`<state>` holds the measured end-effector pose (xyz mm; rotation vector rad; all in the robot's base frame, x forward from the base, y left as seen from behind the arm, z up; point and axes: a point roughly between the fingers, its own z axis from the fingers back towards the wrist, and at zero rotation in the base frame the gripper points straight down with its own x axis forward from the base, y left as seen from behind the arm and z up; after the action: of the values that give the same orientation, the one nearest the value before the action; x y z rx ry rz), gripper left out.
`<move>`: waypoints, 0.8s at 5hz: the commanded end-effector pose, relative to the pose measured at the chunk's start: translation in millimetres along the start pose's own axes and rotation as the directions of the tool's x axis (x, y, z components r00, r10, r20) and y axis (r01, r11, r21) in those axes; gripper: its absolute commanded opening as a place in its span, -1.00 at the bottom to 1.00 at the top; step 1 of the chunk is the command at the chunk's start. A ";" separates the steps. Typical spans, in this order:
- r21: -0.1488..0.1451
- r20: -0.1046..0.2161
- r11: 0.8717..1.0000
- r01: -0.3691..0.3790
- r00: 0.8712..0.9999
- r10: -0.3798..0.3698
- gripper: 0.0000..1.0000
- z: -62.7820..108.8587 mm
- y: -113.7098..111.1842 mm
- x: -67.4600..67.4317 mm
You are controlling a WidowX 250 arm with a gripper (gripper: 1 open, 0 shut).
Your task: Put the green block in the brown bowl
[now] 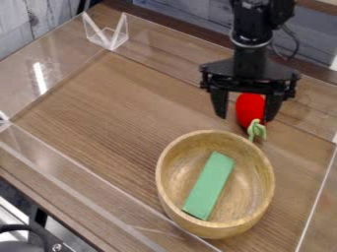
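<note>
Lying flat inside the brown bowl (pixel 218 183): the green block (pixel 208 185), slanted along the bowl's floor, its upper end toward the far rim and its lower end toward the near rim. Resting on the wood-grain table (pixel 118 108), the bowl itself, toward the near right of the surface.

Hanging beyond the bowl's far rim, toward the right: the gripper (pixel 247 101), pointing straight down from a black arm. Standing wide, the jaws, one dark finger on each side of a red strawberry-like toy (pixel 250 106). Sitting between those fingers, the red body of the toy, with its green stem (pixel 257 130) poking out below toward the bowl's rim. Not possible to tell whether either finger is touching the toy.

Lying well apart from the gripper: the green block, nearer the camera and lower in the picture, with the bowl's far rim between the two. Nothing being gripped.

Enclosing the table, clear plastic walls (pixel 79 54), with a small clear angled stand (pixel 105 31) sitting at the far left corner.
</note>
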<state>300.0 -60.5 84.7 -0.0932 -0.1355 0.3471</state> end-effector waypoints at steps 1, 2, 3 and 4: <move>-0.031 0.058 0.999 0.014 0.998 -0.012 1.00 22.8 -3.4 10.3; -0.024 0.056 1.000 0.020 0.998 -0.019 1.00 25.8 -5.3 11.0; -0.024 0.059 0.999 0.042 0.997 -0.040 1.00 29.3 -7.6 3.3; -0.024 0.062 0.998 0.062 0.996 -0.060 1.00 33.2 -10.4 -4.9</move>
<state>289.9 -68.2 101.5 -0.0872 -0.1499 0.2951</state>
